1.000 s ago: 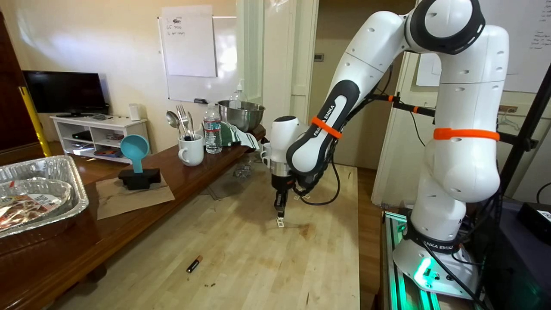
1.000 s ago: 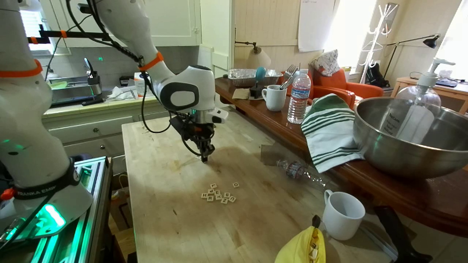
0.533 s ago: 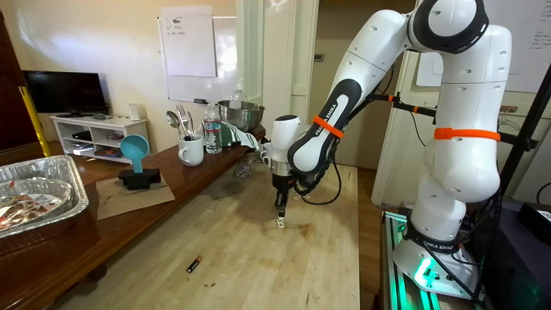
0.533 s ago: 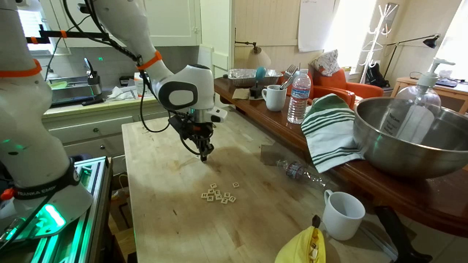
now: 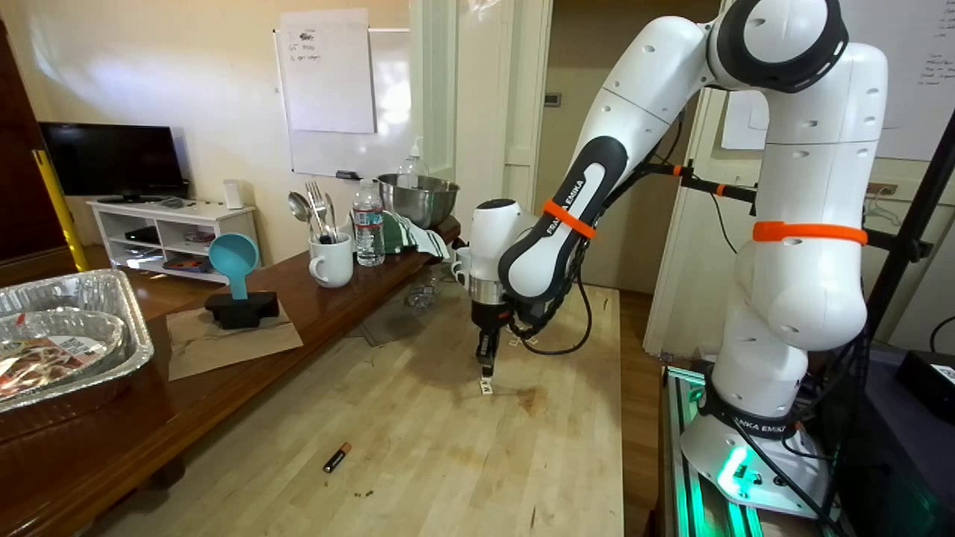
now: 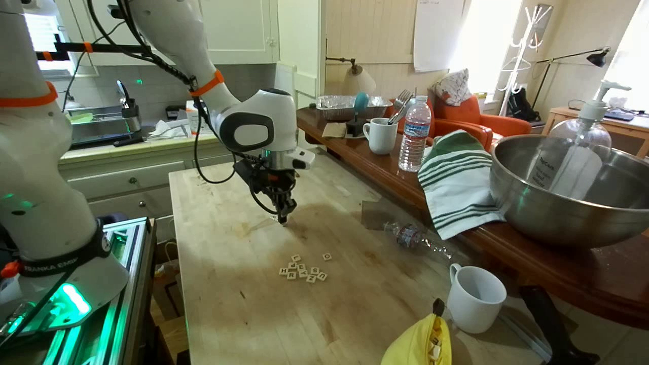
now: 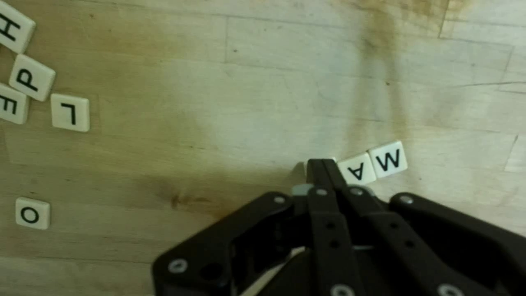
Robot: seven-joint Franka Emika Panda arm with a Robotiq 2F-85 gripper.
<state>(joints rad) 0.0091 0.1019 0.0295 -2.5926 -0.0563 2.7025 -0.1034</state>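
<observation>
My gripper [image 7: 321,161] is pressed together at its tips, with nothing visible between the fingers. In the wrist view it stands over a pale letter tile [image 7: 305,167], mostly hidden beneath the fingertips; whether they touch it I cannot tell. To the right lie a tile marked A [image 7: 356,169] and a tile reading M or W [image 7: 388,159], forming a short slanted row. Further left are loose tiles, among them an L tile [image 7: 70,112], a P tile [image 7: 32,77] and an O tile [image 7: 33,213]. Both exterior views show the gripper low at the wooden tabletop [image 5: 448,462].
A battery [image 5: 336,457] lies on the tabletop. Along one side runs a raised dark wood ledge [image 6: 355,152] bearing a water bottle [image 6: 416,134], a towel [image 6: 459,187] and a steel bowl [image 6: 568,218]. A white mug [image 6: 476,299], yellow pouch [image 6: 420,342] and crumpled bottle [image 6: 413,237] sit below.
The arm and gripper have shifted only slightly, mostly in the first half second. The tiles by the fingertips look a little different in an exterior view; the loose tiles have stayed put.
</observation>
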